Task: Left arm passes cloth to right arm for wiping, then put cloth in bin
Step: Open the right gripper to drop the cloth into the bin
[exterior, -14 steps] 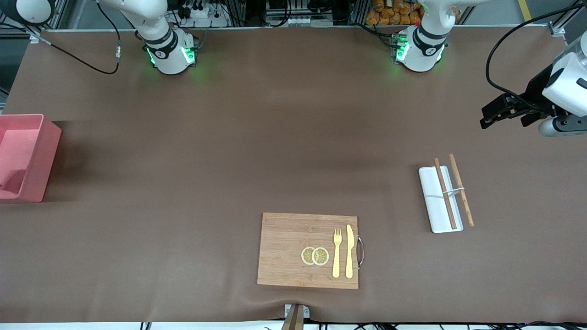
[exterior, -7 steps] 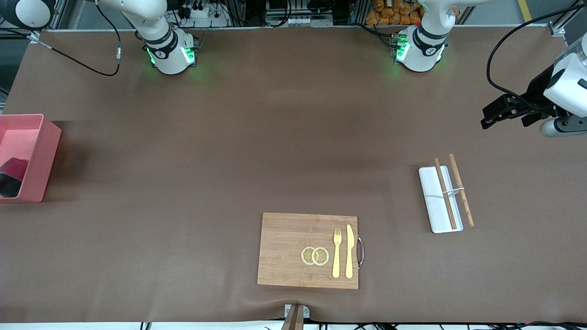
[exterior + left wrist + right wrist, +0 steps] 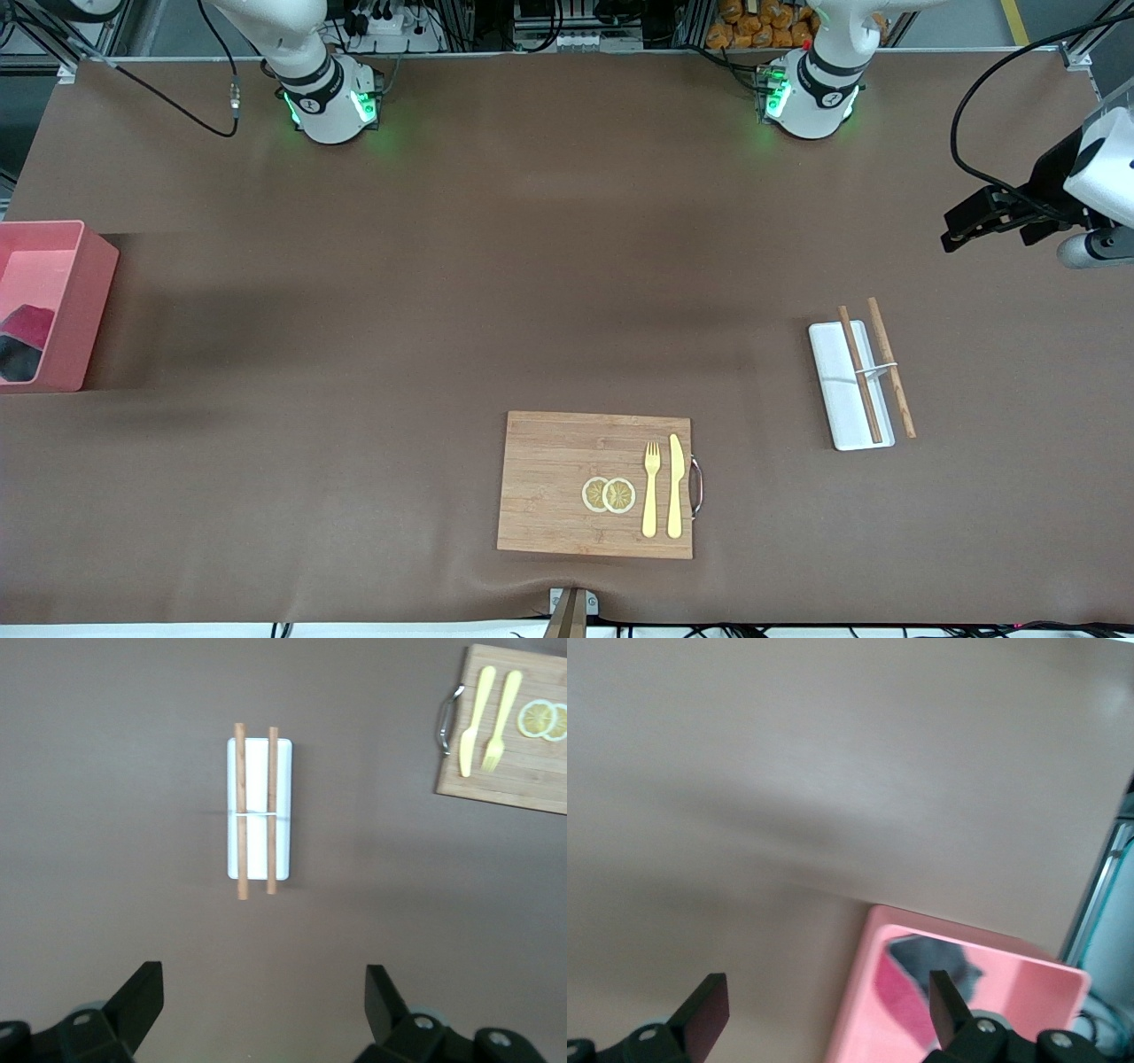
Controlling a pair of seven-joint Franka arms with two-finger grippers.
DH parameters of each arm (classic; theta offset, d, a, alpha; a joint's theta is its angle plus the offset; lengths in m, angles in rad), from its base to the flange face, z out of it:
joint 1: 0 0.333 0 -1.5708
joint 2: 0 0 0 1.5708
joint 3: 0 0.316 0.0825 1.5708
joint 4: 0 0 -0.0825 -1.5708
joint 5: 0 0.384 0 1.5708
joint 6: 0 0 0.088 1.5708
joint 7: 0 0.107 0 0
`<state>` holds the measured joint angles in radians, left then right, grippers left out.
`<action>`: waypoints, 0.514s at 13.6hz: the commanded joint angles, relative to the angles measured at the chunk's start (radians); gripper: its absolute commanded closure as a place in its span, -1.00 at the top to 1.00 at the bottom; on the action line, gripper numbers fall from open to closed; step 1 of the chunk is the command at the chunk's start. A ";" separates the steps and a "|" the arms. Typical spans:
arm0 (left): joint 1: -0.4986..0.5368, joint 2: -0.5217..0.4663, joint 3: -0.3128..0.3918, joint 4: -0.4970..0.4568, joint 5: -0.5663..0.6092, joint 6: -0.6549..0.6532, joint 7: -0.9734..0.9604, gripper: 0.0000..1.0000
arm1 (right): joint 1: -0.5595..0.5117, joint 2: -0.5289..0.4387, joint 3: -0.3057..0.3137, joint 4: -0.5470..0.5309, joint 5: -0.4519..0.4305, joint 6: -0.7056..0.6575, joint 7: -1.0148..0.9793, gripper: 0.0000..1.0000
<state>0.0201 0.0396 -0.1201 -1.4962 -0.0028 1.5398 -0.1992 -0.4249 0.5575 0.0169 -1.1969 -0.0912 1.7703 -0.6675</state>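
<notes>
Cloth (image 3: 22,341) is seen lying inside the bin (image 3: 84,306), crimson part up top and the dark grey-black part lower down, tucked against the wall nearest the front camera. Same thing is caught in the right wrist view, where the cloth (image 3: 926,988) is seen in the salmon-pink bin (image 3: 859,1010) with its dark side showing. The bin is parked at the right arm's end of the table (image 3: 443,266), partly cut off at the edge of the front view.

Right gripper (image 3: 824,1010) is seen only through its own wrist camera, hanging in the air by the bin's rim with its fingers spread wide and nothing held between them. Left gripper (image 3: 966,226) is held up over the left arm's end of the table, fingers also spread wide and empty, as shown in the left wrist view (image 3: 261,1001).

A white tray (image 3: 842,390) with two wooden chopsticks (image 3: 873,368) laid across it is found below the left gripper. A wooden cutting board (image 3: 554,483) is set nearest the front camera, with two lemon slices (image 3: 609,494), a yellow fork (image 3: 651,489) and a yellow knife (image 3: 675,486) laid side by side on it
</notes>
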 commanded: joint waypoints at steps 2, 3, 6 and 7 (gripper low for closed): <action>0.009 -0.027 -0.010 -0.019 0.032 -0.004 -0.009 1.00 | 0.141 -0.042 -0.008 -0.029 0.008 -0.066 0.273 1.00; 0.015 -0.027 -0.010 -0.024 0.032 -0.004 -0.009 1.00 | 0.179 -0.044 -0.006 -0.029 0.010 -0.078 0.349 1.00; 0.026 -0.029 -0.013 -0.026 0.032 -0.004 -0.009 1.00 | 0.279 -0.044 -0.006 -0.033 0.095 -0.107 0.538 1.00; 0.024 -0.029 -0.013 -0.026 0.032 -0.004 -0.009 1.00 | 0.313 -0.044 -0.006 -0.039 0.129 -0.107 0.628 1.00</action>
<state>0.0353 0.0396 -0.1205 -1.4981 0.0051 1.5389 -0.2011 -0.1608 0.5393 0.0203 -1.2024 -0.0179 1.6716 -0.1660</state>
